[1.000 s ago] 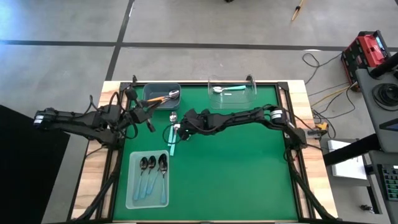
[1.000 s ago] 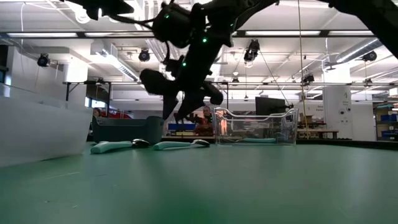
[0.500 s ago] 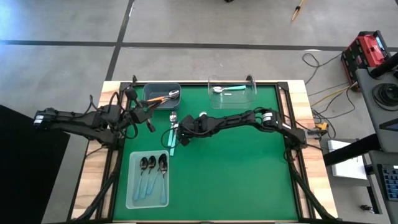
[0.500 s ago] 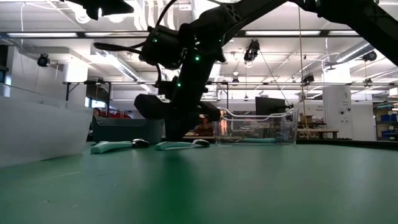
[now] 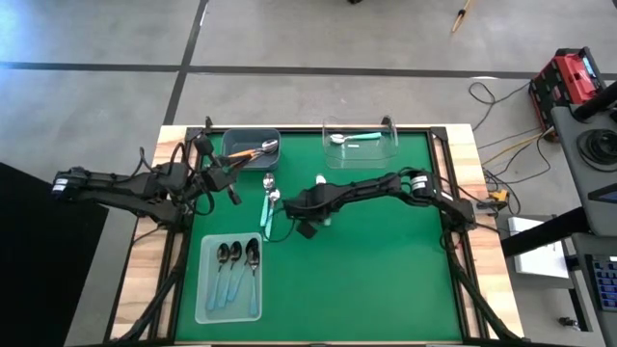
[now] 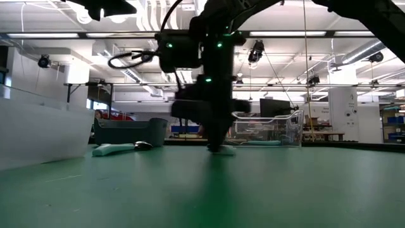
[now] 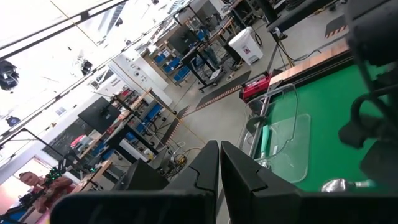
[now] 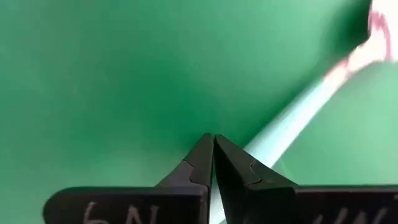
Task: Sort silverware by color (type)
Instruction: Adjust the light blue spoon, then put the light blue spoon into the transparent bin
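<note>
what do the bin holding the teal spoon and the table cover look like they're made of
The bin looks like clear hard plastic, glossy: the teal spoon and the green beneath show through its walls. The table cover looks like a matte green mat, maybe felt or rubber; it is flat and gives no glare.

Lying on the mat (image 5: pixel 386 251) just left of the right gripper's (image 5: pixel 289 205) closed jaws: two spoons (image 5: pixel 268 202) side by side, a third spoon's handle running right up to the fingertips (image 8: pixel 211 155). Sitting behind those jaws at the far edge: one bin (image 5: pixel 253 146) holding spoons to the left, just beyond the left gripper (image 5: pixel 234 196), and a second bin (image 5: pixel 362 145) with one spoon to the right. Resting nearer than the jaws, to the left: a tray (image 5: pixel 229 280) with four spoons in it.
</note>
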